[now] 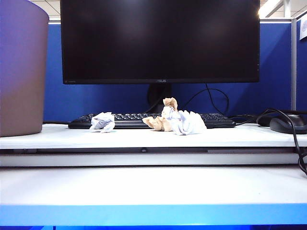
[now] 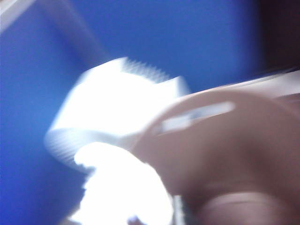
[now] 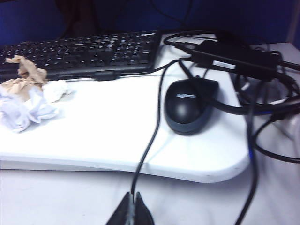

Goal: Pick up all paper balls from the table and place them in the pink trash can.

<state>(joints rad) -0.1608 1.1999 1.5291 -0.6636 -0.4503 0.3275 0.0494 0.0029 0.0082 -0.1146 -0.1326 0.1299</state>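
The left gripper (image 2: 117, 140) shows only its fingertips at the bottom edge of its wrist view, too blurred to tell whether its jaws are spread or pressed together; a bright white lump just beside it may be a paper wad, but nothing shows whether it is held or loose. Close against that blur curves the smooth mauve rim of the pink trash can (image 2: 225, 140), with blue partition behind. The right gripper (image 3: 130, 211) shows only its dark fingertips, pressed together with no gap, low over the white table (image 3: 117, 126) beside a thin black cable (image 3: 152, 136). A glossy dark mouse (image 3: 188, 105) lies near it, and well off to one side a cluster of crumpled white and tan paper balls (image 3: 26, 101) sits before the black keyboard (image 3: 89, 51). From the exterior view neither arm is visible; a lone white wad with grey print (image 1: 102, 122) rests apart from the cluster, and the can is cut off at the frame's left edge.
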